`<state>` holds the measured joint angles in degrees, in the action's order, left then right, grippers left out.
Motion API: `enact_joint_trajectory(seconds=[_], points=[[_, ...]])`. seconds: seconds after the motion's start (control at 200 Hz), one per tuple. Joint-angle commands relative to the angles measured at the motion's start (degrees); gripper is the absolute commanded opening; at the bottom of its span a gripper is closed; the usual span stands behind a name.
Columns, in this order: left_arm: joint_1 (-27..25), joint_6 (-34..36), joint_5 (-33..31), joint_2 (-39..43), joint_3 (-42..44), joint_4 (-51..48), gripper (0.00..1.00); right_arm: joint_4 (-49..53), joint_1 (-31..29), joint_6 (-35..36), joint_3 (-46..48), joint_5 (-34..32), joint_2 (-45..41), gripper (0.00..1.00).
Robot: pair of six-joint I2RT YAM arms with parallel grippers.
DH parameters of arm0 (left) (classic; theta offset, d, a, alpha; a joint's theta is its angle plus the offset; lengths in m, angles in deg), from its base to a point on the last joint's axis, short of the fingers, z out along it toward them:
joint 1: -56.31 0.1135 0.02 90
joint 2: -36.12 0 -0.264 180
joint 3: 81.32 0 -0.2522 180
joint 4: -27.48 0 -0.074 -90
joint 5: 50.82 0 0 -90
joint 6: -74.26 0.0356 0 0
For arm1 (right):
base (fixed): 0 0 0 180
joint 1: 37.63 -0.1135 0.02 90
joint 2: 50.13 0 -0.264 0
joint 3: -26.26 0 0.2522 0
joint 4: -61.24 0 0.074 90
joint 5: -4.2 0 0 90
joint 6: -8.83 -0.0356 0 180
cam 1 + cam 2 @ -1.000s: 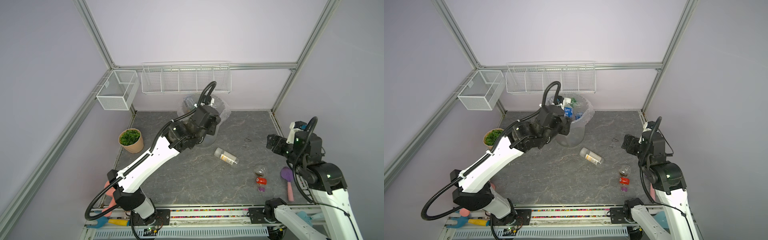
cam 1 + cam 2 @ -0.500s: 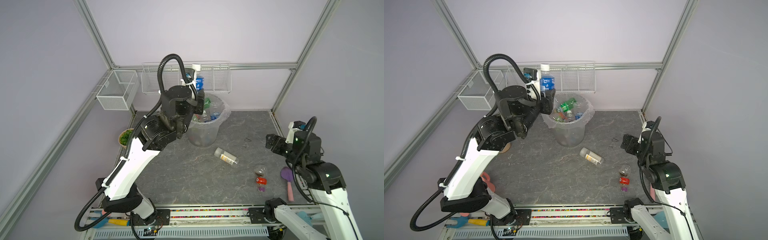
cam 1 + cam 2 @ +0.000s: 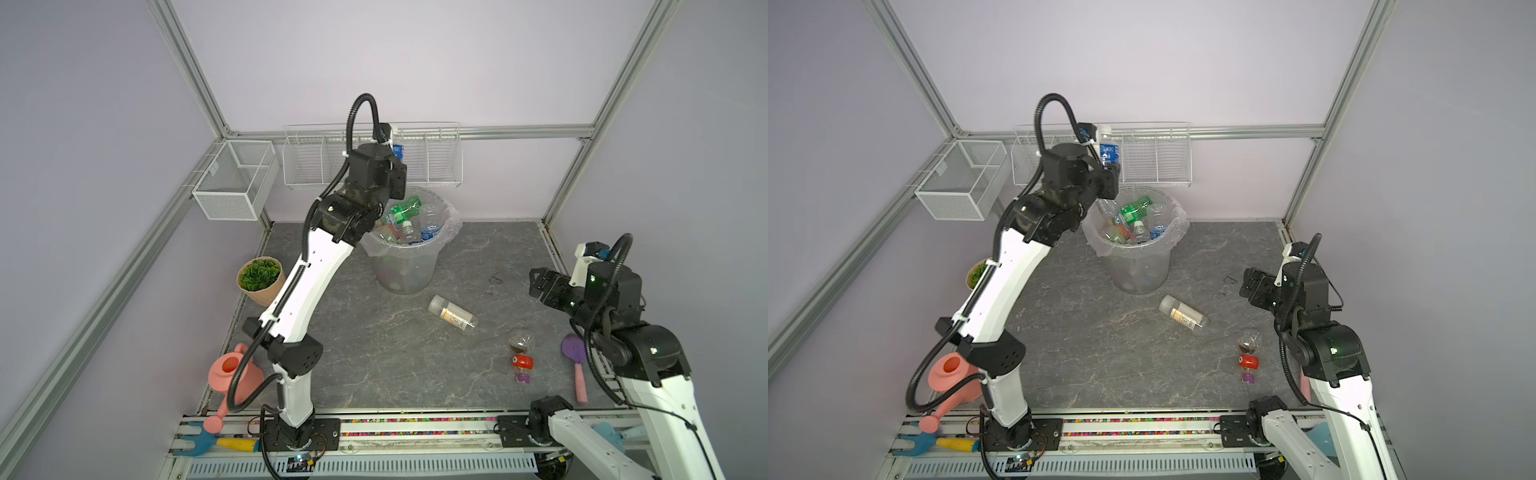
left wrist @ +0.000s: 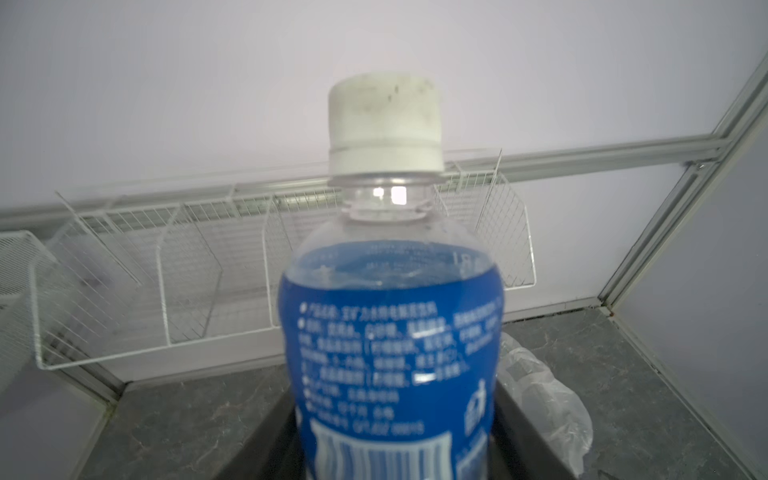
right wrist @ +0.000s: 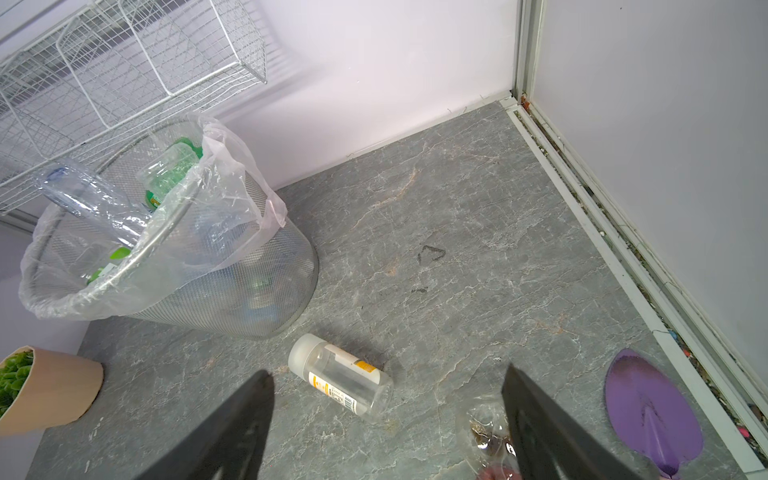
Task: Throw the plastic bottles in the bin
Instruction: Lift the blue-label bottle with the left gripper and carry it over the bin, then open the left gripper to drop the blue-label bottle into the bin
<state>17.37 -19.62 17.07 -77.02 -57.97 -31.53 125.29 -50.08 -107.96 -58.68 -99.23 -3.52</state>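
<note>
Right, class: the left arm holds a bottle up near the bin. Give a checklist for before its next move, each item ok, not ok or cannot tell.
1. Blue-labelled, white-capped clear plastic bottle in the left pincer: ok.
2. Grip firm: cannot tell.
3. Bottle directly above the opening of the round grey mesh bin, bag-lined: cannot tell.
4. Room in bin: heaped bottles reach about the rim, not ok.
5. Right pincer open, empty, away from bin: ok.
6. Grey stone-patterned table free of bottles: a clear white-capped one and a crushed red-labelled one lie there, not ok.
</note>
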Motion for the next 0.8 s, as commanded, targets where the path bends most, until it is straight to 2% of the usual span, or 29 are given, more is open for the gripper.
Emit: enact_joint_trajectory(seconds=[0.0,0.06,0.315,0.57,0.795], points=[[-0.09,-2.35,1.16,-3.82,-6.46,-9.20,0.94,-0.98,0.31,-0.59,0.00,0.69,-0.66,0.89],[-0.18,-2.93,0.66,-3.28,-6.44,-9.96,1.00,-0.84,0.30,-0.35,-0.02,0.60,-0.73,0.88],[-0.17,-2.98,0.54,11.23,9.13,3.66,0.99,-1.06,0.30,-0.01,-0.07,0.83,-0.61,0.88],[-0.17,-3.10,0.04,17.32,14.38,4.08,0.99,-0.80,0.27,-0.13,0.91,1.13,-0.12,0.88],[-0.18,-3.68,0.53,24.01,22.30,7.02,0.99,-2.83,0.27,3.36,3.15,5.13,-0.20,0.89]])
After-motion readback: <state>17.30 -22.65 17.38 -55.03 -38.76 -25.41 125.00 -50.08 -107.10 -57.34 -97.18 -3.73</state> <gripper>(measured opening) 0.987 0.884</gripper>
